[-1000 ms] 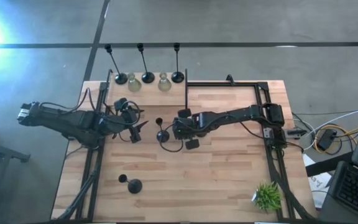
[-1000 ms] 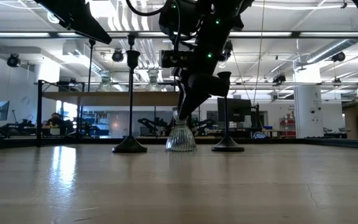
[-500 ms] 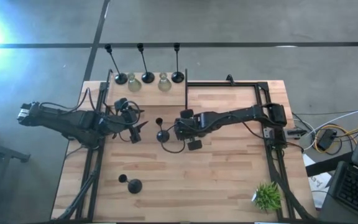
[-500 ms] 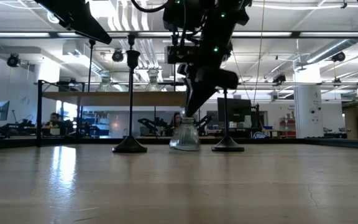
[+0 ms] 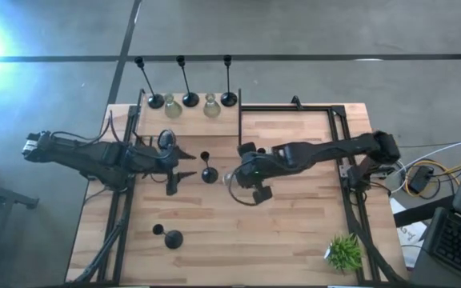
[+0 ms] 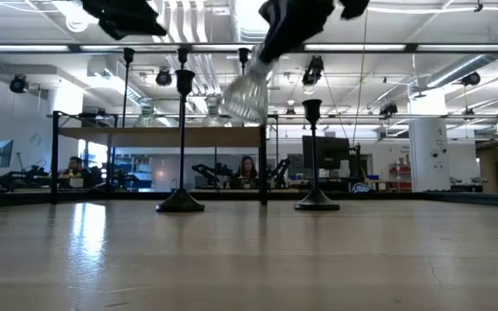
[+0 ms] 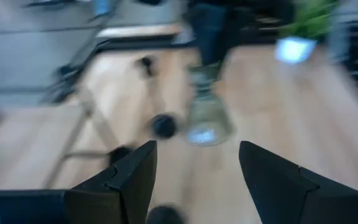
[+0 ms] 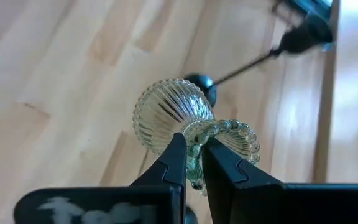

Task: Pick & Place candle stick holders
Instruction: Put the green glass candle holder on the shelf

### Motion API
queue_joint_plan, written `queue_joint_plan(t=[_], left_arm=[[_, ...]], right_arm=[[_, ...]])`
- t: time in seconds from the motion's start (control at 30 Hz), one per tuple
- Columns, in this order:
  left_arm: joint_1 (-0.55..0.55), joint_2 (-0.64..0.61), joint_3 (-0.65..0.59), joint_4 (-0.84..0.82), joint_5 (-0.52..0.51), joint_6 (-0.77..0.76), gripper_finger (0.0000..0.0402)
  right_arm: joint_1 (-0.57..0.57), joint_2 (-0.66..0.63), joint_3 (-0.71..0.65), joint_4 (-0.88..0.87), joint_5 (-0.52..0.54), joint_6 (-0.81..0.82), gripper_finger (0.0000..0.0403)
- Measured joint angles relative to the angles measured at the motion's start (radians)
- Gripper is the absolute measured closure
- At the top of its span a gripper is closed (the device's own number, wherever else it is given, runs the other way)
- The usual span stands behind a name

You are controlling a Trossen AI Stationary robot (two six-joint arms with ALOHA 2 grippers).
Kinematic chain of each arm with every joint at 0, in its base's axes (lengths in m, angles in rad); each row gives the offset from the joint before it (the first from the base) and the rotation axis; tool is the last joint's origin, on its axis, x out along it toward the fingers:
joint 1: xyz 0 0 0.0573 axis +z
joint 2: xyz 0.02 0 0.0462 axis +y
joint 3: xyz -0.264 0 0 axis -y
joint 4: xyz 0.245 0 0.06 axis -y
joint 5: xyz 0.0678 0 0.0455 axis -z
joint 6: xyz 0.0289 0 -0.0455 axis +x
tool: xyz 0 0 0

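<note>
Right claw [image 8: 192, 163] clenched on ribbed glass holder [image 8: 178, 117], held clear above mid-table [image 5: 294, 232]. Left claw [image 7: 196, 171] released, hovering nearby. Far edge row [image 5: 190, 100]: five holders placed. Black holders [image 5: 207, 173], [image 5: 167, 236] left.

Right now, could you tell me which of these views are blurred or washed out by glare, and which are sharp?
Left wrist view: heavily motion-blurred; the glass holder is only a smear. Low view: the lifted glass holder and the right gripper are streaked, while the table is sharp. High view: a bright flare burns out the upper left corner. Right wrist view: crisp on the ribbed glass.
</note>
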Motion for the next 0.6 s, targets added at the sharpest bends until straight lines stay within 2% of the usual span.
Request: queue_joint_plan(t=[0.13,0.27,0.47,0.6], left_arm=[[0.000,0.026,0.009,0.053,0.157,0.010,0.0170],[0.011,0.070,0.025,0.103,0.218,0.013,0.0170],[0.046,0.173,0.059,0.192,0.444,0.014,0.0170],[0.075,0.249,0.099,0.191,0.531,0.019,0.0170]], right_arm=[[0.040,-0.045,0.000,0.006,-0.044,-0.020,0.0380],[0.075,-0.074,0.001,0.030,-0.099,-0.036,0.0380],[0.116,-0.078,0.001,0.066,-0.104,-0.097,0.0380],[0.119,-0.075,0.000,0.066,-0.103,-0.100,0.0380]])
